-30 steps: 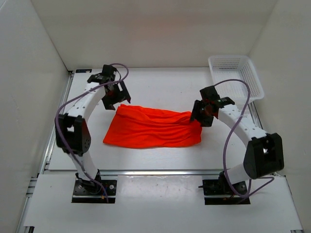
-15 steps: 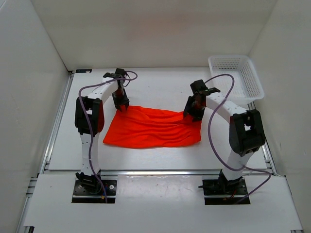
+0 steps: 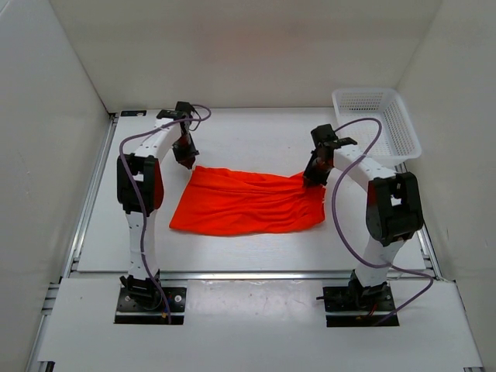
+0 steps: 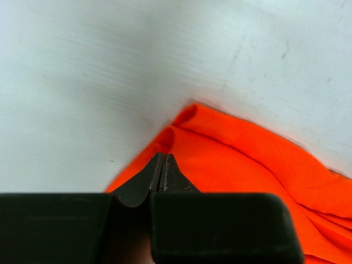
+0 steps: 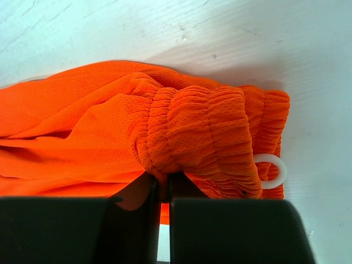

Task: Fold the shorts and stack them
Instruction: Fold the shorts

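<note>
So from the top camera you get the whole layout: the shorts [image 3: 248, 203] lie spread flat in the middle of the worktop [image 3: 256, 136], long side running left to right. A white basket [image 3: 407, 136] sits at the far right corner, well apart from the cloth. From up there you can't really make out what either tip is doing, though.

The wrist cams sort that out. The left pincer [image 4: 163, 165] has its fingers pressed together just by the far left corner of the shorts, with nothing between them. Bare worktop lies just past that corner.

The right pincer [image 5: 163, 184] is clamped on the gathered waistband [image 5: 209, 132] at the far right end, with the elastic bunched up in a ruffled lump just beyond the fingers. There's also a small white ring [image 5: 270, 170] poking out at the waistband's edge, which the top view is too coarse to show.

The rest of the shorts lies on the worktop between the two arms.
</note>
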